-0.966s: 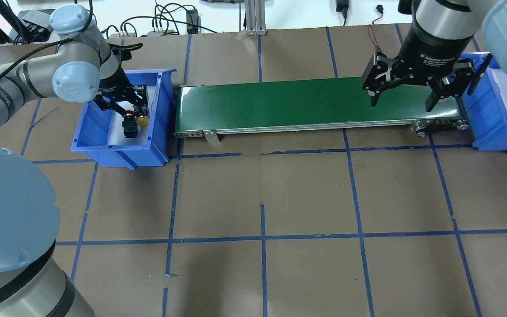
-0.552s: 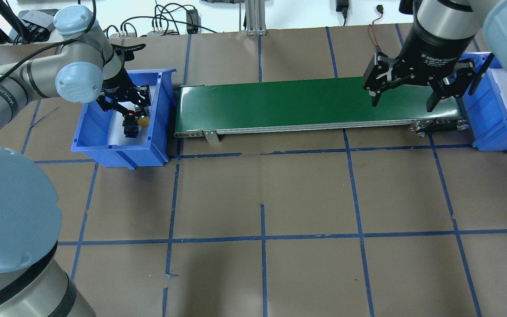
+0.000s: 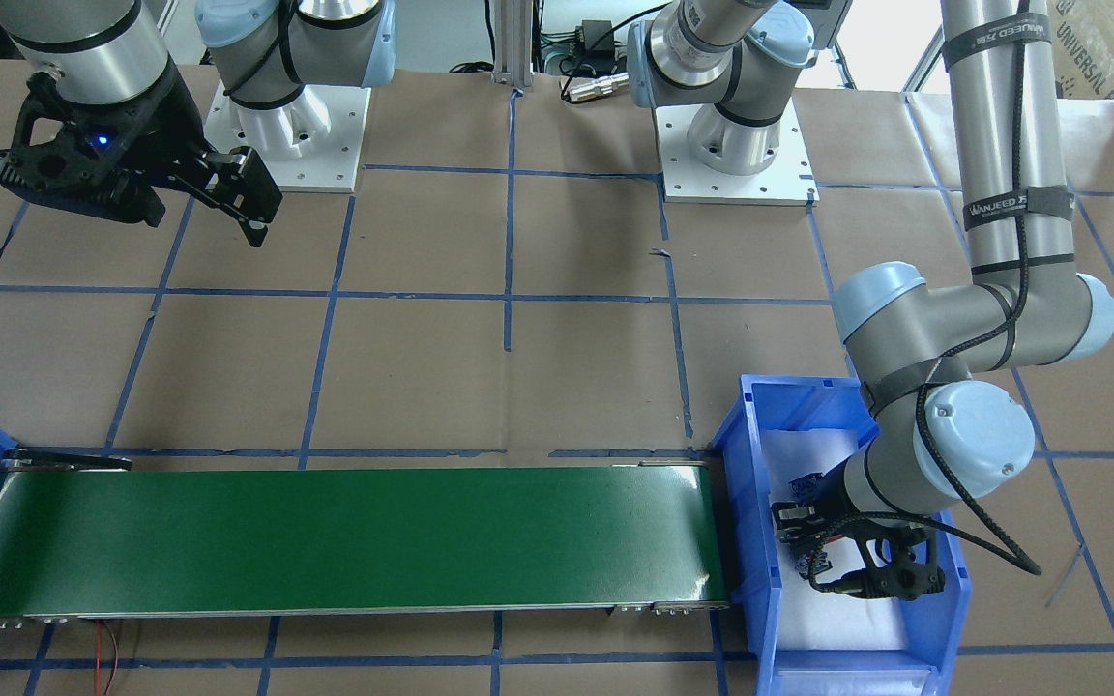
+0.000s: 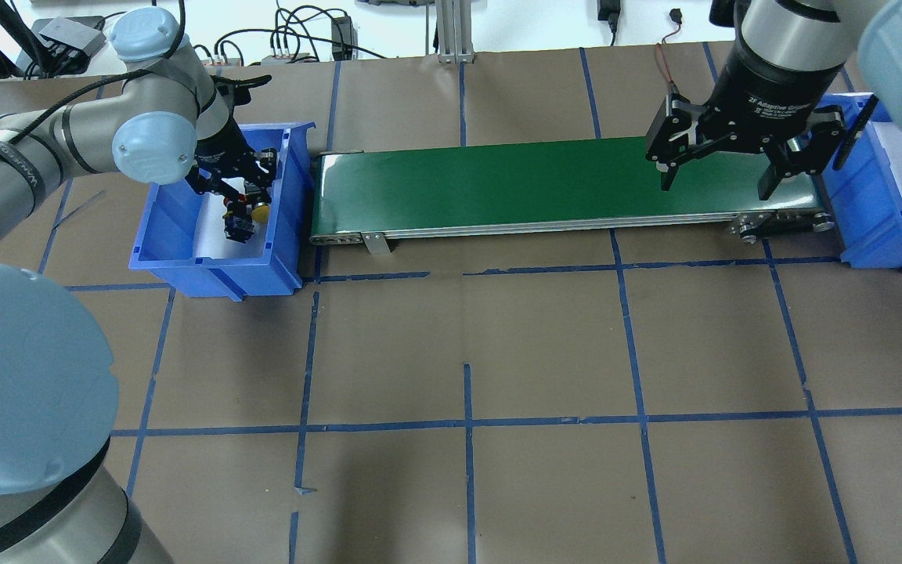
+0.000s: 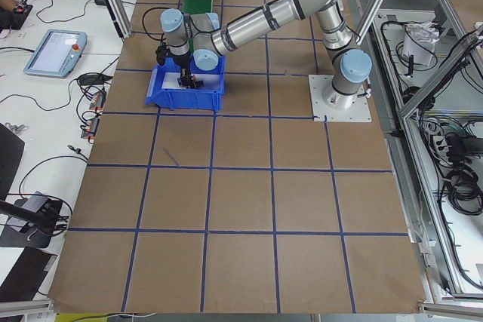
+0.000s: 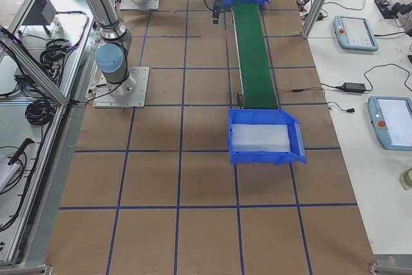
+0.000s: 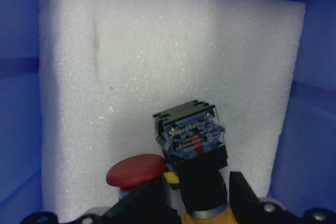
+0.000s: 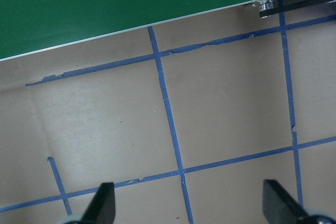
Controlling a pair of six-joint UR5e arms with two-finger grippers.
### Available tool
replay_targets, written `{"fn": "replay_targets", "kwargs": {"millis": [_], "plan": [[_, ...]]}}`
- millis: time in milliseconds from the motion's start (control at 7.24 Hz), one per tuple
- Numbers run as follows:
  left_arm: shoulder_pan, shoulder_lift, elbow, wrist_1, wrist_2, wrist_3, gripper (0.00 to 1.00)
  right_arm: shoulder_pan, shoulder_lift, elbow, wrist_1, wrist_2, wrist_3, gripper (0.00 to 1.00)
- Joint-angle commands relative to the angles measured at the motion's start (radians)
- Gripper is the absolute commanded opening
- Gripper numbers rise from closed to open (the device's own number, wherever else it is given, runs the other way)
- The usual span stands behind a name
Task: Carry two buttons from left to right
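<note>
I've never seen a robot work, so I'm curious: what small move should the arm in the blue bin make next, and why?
Probably open its fingers wider. The left gripper has its fingers either side of the black barrel of the yellow button, but there's a gap on the left, so it isn't gripped yet, with the red button close beside it. The wall of the blue bin stands between it and the green belt.

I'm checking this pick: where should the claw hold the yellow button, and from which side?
Take the yellow button by its black barrel, approaching from the cap end: the barrel is narrow, and the wider contact block beyond should stop it sliding out.
</note>
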Motion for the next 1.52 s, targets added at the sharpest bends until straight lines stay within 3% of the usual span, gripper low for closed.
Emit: {"fn": "replay_targets", "kwargs": {"millis": [0,414,690,828,1380], "plan": [[-0.001,-0.001,0.0,0.015,-0.003,0.007,0.61,0.0,0.005,0.0,-0.002,0.0,0.0,1.0],[-0.004,-0.01,-0.008,0.029,-0.002,0.011,0.62,0.0,0.0,-0.002,0.0,0.0,0.001,1.0],[0.001,-0.01,-0.016,0.036,-0.004,0.011,0.69,0.0,0.0,-0.001,-0.005,0.002,0.001,1.0],[0.002,-0.01,-0.017,0.036,-0.004,0.011,0.79,-0.002,0.0,-0.002,0.0,0.0,0.001,1.0],[0.002,-0.001,-0.008,0.03,0.009,0.014,0.94,-0.002,-0.003,-0.002,-0.005,0.002,0.0,1.0]]}}
